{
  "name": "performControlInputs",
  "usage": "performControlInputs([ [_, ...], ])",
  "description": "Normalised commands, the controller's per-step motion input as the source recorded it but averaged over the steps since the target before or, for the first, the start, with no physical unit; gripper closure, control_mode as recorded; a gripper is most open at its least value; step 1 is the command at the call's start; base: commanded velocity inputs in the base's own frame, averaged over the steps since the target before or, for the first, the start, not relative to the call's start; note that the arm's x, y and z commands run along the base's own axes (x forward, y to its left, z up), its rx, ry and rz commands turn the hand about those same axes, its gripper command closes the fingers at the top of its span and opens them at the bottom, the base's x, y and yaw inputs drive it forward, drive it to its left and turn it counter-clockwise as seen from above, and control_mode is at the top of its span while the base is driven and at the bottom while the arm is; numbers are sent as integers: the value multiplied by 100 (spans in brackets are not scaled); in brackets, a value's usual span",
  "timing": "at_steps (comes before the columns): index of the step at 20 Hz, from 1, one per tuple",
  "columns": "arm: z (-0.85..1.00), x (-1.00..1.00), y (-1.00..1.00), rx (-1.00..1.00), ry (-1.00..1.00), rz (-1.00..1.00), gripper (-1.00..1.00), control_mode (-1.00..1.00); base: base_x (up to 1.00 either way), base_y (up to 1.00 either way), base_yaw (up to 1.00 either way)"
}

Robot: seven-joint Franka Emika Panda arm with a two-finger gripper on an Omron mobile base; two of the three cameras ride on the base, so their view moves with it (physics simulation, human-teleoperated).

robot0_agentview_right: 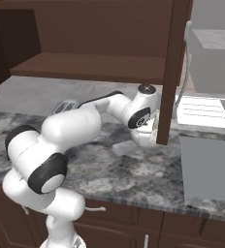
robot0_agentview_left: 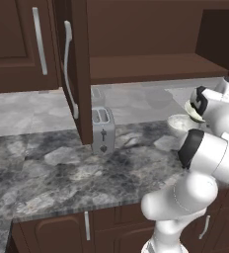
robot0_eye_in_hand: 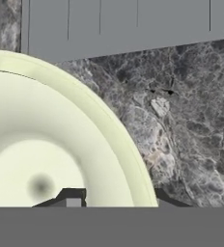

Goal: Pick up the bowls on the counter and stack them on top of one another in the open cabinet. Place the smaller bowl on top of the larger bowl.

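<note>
Gripper (robot0_eye_in_hand: pixel 114 198) clamped on smaller bowl (robot0_eye_in_hand: pixel 46 144) rim; cabinet (robot0_agentview_left: pixel 151 66) shelf bare, larger bowl (robot0_agentview_left: pixel 178 123) on counter (robot0_agentview_left: pixel 62 168) — you've both left.

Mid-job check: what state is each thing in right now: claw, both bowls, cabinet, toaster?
claw: shut across the smaller bowl's rim, one finger inside, one outside
smaller bowl: gripped
larger bowl: upright on the counter, free
cabinet: door open
toaster: upright

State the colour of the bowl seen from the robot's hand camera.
Pale cream, yellow-green at the rim: the smaller bowl, clearest in the hand view.
</note>
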Motion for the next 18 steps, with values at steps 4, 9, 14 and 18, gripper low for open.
performControlInputs([
  [4, -6, 20, 0, 1, 0, 0, 100, -100, 0, 0, 0],
  [9, -18, 13, 0, 2, 0, 0, 100, -100, 0, 0, 0],
  [14, -12, 27, 0, 6, 0, 0, 100, -100, 0, 0, 0],
  [18, -11, 38, 0, 7, 0, 0, 100, -100, 0, 0, 0],
])
